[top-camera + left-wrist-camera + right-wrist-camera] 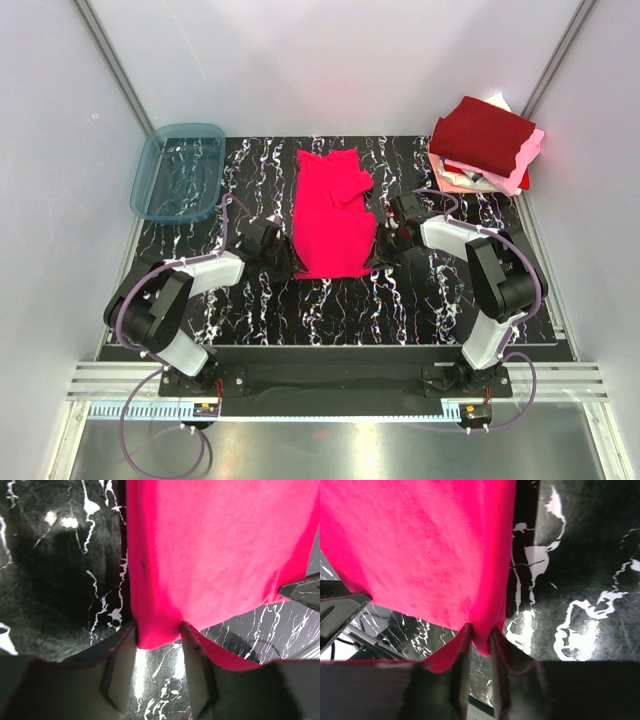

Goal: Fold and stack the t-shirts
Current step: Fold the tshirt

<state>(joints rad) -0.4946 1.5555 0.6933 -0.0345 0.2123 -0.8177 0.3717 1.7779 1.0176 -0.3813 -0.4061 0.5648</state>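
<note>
The right claw [479, 632] pinches the pink-red shirt [330, 215] at its hem; whether the left claw [159, 630] grips I cannot tell; if loose, the fold may go crooked.

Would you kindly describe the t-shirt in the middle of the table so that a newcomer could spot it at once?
Start at the black marbled table; at its centre lies the bright pinkish-red t-shirt. Unlike the folded shirts stacked at the far right corner, it lies alone and is brighter.
</note>
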